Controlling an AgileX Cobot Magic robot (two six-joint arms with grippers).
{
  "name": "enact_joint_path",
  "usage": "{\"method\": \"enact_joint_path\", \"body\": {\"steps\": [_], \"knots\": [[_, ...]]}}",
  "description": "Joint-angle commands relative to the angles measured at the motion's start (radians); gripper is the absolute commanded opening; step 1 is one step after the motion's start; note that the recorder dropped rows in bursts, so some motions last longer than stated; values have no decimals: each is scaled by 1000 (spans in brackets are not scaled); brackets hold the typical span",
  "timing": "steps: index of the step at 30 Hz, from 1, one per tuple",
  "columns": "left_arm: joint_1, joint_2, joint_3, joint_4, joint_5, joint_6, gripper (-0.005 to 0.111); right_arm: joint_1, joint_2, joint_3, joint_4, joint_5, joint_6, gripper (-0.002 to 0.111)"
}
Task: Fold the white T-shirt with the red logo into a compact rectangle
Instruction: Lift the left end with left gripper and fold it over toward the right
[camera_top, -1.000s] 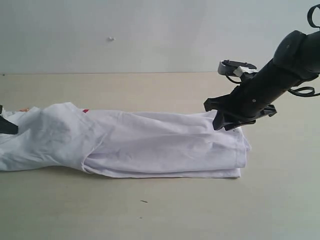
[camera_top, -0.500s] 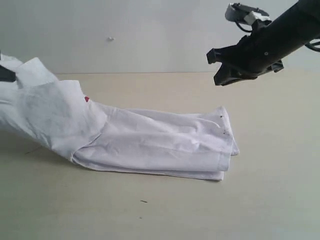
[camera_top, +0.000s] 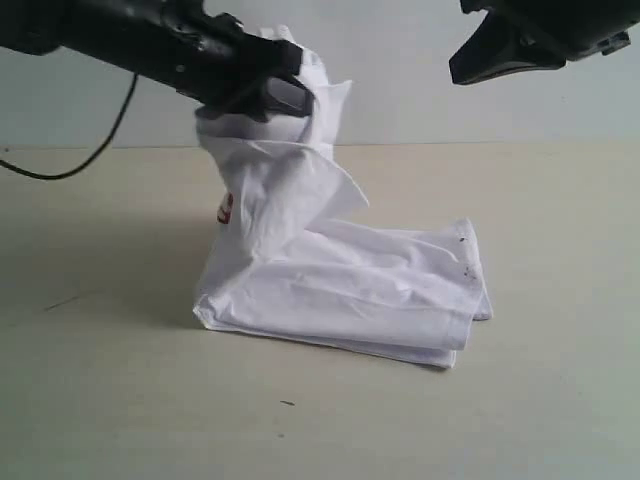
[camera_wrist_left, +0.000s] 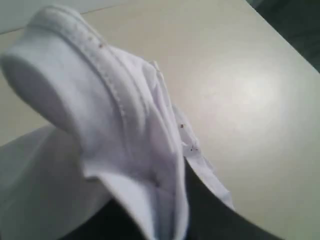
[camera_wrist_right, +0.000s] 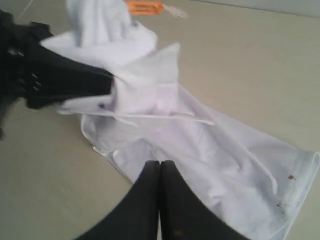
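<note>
Clamping a bunched end of the white T-shirt in the left tool, high above the desk, with the other half folded flat there. Baring a sliver of the red logo on the hanging cloth. Hovering overhead with the right tool clenched, empty.

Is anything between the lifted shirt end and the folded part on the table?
Nothing visible. The left gripper holds one end of the white T-shirt above its folded part; the right gripper is shut and aside.
</note>
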Motion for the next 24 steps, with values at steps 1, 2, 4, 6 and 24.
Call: {"method": "enact_joint_path", "body": {"steps": [1, 2, 4, 6, 24], "knots": [[-123, 75, -6, 79, -137, -11, 0, 1, -65, -6, 3, 52, -6, 0], [-145, 95, -6, 95, -155, -11, 0, 1, -75, -6, 3, 61, -6, 0], [-182, 128, -6, 101, -178, -8, 0, 1, -94, -6, 3, 63, -6, 0], [-220, 158, -6, 99, -189, 28, 6, 1, -107, -6, 3, 57, -6, 0], [-329, 188, -6, 87, -216, 99, 63, 1, -113, -4, 12, 53, -6, 0]]}}
